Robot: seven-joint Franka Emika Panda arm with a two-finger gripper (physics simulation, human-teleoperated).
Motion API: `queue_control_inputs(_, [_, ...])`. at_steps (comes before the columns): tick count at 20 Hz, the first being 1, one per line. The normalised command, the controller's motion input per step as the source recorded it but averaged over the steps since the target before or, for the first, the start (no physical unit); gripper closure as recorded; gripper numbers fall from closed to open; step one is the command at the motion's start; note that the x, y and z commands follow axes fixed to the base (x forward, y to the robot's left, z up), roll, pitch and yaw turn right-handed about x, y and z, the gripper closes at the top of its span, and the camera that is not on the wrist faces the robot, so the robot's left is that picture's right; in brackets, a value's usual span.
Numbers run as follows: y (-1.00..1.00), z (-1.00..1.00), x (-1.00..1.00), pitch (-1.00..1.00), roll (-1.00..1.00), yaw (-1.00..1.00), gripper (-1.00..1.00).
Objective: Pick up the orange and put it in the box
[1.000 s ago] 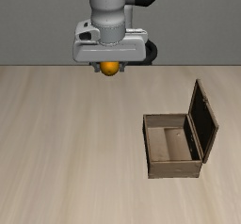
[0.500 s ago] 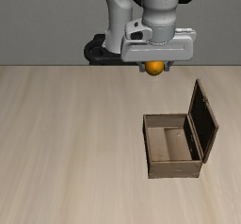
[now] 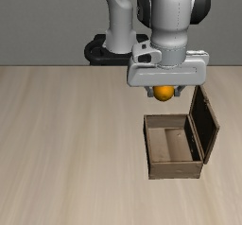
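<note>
The fingers (image 3: pixel 155 90) pinch the orange (image 3: pixel 164 93) in the air near the open box (image 3: pixel 175 171). Next they must go over the box and let go.

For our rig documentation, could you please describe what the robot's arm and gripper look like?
The arm has rounded white links with dark grey joint sections on a black base. The gripper is a wide, pale grey block.

The orange (image 3: pixel 164 93) above the box (image 3: pixel 176 169)
</note>
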Motion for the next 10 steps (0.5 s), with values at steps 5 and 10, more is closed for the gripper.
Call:
queue_control_inputs(5, [0.4, 0.0, -0.2, 0.0, 0.0, 0.0, -1.0])
queue_control_inputs(10, [0.0, 0.0, 0.0, 0.0, 0.0, 0.0, -1.0])
